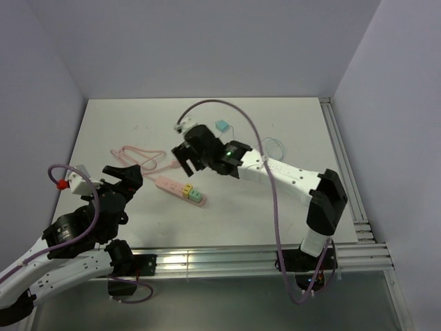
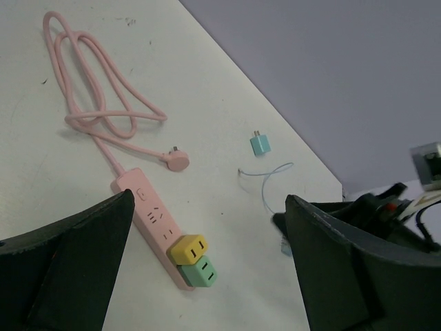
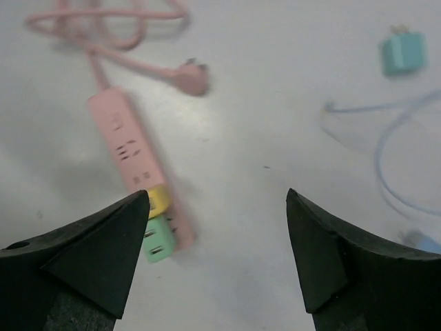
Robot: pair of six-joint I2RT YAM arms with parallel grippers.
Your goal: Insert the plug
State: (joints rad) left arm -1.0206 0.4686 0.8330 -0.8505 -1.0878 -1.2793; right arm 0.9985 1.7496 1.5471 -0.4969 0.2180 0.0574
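Observation:
A pink power strip (image 1: 173, 187) lies mid-table with a yellow plug (image 2: 189, 249) and a green plug (image 2: 198, 271) seated at its near end; it also shows in the right wrist view (image 3: 128, 146). Its pink cord (image 2: 89, 103) loops at the left and ends in a round plug (image 2: 178, 161). A teal plug adapter (image 1: 222, 126) lies loose farther back, also seen in the left wrist view (image 2: 260, 144) and right wrist view (image 3: 404, 52). My left gripper (image 1: 129, 174) is open and empty, left of the strip. My right gripper (image 1: 185, 160) is open and empty, hovering high above and behind the strip.
A thin light-blue cable (image 2: 269, 181) lies right of the strip, near the teal adapter. White walls bound the table at back and sides. A metal rail (image 1: 344, 172) runs along the right edge.

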